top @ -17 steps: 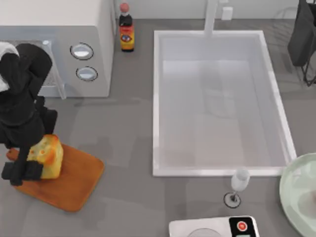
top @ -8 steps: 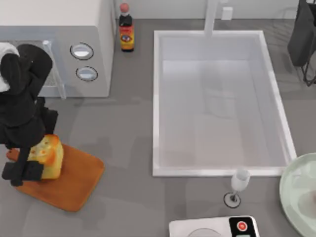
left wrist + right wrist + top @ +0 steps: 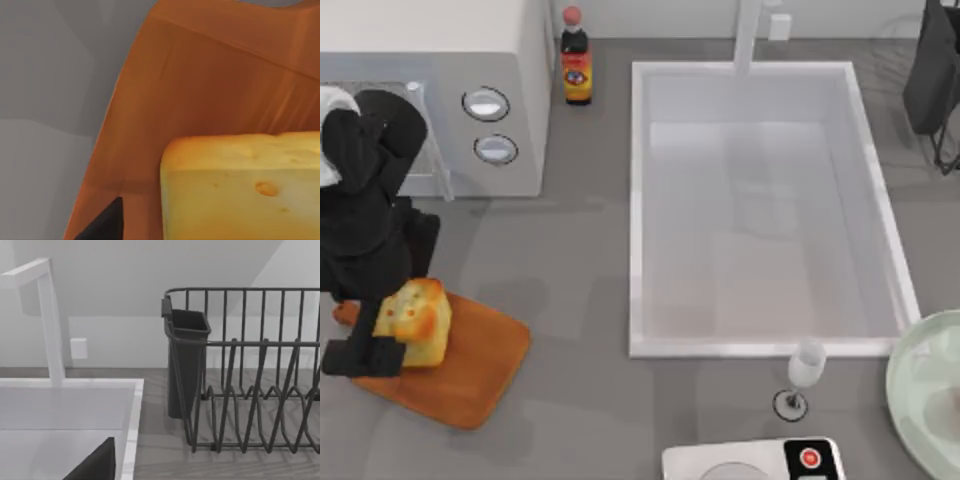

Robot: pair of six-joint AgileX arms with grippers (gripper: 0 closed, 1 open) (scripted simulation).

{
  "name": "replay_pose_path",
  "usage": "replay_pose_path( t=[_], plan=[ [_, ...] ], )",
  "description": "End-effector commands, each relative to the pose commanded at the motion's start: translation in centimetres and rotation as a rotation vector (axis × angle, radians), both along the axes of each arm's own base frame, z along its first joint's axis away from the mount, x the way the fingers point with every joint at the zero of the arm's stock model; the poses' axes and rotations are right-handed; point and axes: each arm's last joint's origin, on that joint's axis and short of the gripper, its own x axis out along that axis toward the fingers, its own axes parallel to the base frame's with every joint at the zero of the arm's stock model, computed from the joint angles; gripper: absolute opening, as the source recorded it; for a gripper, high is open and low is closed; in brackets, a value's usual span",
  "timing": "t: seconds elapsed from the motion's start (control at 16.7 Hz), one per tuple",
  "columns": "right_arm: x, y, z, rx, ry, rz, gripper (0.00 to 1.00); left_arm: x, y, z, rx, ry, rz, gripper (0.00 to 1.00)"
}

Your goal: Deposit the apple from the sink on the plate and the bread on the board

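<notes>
The grey table [image 3: 570, 260] carries a wooden board [image 3: 470, 375] at its left front, right under the left gripper's jaws, with the bread [image 3: 415, 322] on it. A microwave [image 3: 440, 60] and a dark bottle [image 3: 577, 60] stand behind. The sink [image 3: 765, 75] is set mid-table; a wine glass [image 3: 803, 375], a white device [image 3: 750, 462] and the plate [image 3: 910, 385] lie in front. A dish rack [image 3: 250, 375] stands at the right rear.

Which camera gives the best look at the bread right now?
The top view: the whole bread shows sitting on the board by the left gripper. The left wrist view shows a close-up of its side. The right wrist view faces the sink and rack.
</notes>
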Motion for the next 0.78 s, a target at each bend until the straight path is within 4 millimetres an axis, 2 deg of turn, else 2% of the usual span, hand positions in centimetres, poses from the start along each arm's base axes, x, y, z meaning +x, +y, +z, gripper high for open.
replay_pose_path(
  t=[0.42, 0.6, 0.78],
  plan=[
    [0.0, 0.0, 0.0, 0.0, 0.0, 0.0, 1.0, -0.3, 0.2, 0.4, -0.006, -0.027, -0.022, 1.0],
    [0.0, 0.0, 0.0, 0.0, 0.0, 0.0, 1.0, -1.7, 0.9, 1.7, -0.018, -0.122, -0.118, 1.0],
    [0.0, 0.0, 0.0, 0.0, 0.0, 0.0, 1.0, -4.0, 1.8, 3.6, -0.014, -0.277, -0.264, 1.0]
  ],
)
